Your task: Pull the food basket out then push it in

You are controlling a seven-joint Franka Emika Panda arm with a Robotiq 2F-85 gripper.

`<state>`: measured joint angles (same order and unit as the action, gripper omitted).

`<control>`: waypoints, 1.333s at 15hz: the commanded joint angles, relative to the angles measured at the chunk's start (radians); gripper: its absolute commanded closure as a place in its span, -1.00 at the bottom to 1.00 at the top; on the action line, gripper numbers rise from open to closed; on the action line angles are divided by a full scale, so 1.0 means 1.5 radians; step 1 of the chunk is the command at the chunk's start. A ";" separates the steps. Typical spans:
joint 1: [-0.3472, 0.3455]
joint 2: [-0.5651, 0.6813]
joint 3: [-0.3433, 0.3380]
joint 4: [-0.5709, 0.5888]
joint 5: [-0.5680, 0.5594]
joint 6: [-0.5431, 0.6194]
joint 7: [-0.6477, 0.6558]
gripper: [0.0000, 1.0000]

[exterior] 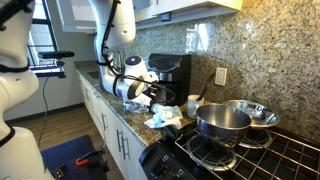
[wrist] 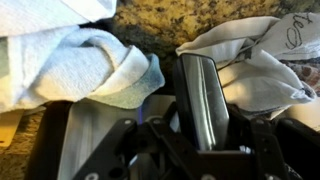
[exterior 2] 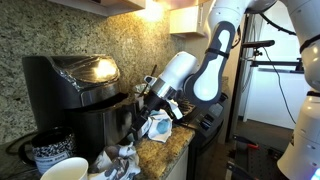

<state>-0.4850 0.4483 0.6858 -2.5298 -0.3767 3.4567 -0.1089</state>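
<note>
The black air fryer stands on the granite counter in both exterior views (exterior: 172,72) (exterior 2: 72,82). Its food basket (exterior 2: 105,125) is the dark front section below the shiny lid. The basket's glossy dark handle (wrist: 200,90) runs up the middle of the wrist view. My gripper (wrist: 205,140) sits around this handle with a finger on each side, shut on it. In both exterior views the gripper (exterior: 150,93) (exterior 2: 148,100) is right at the front of the appliance. How far the basket sits out of the housing I cannot tell.
Crumpled white cloths (wrist: 70,60) (exterior 2: 158,125) lie on the counter under the gripper. A white cup (exterior: 192,103) and steel pots (exterior: 222,120) on the stove stand beside the appliance. A patterned mug (exterior 2: 45,150) and another white cup (exterior 2: 65,170) are near the camera.
</note>
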 commanded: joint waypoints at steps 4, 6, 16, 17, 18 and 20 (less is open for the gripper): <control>-0.076 0.009 0.034 -0.057 -0.038 -0.040 0.015 0.71; -0.092 0.007 0.041 -0.064 -0.046 -0.041 0.017 0.71; -0.160 0.009 0.072 -0.098 -0.083 -0.038 0.017 0.71; -0.165 0.006 0.073 -0.102 -0.085 -0.038 0.018 0.71; -0.172 0.005 0.077 -0.106 -0.089 -0.038 0.017 0.71; -0.181 0.002 0.081 -0.112 -0.093 -0.037 0.016 0.71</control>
<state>-0.7083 0.4514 0.8066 -2.6282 -0.5155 3.4619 -0.1173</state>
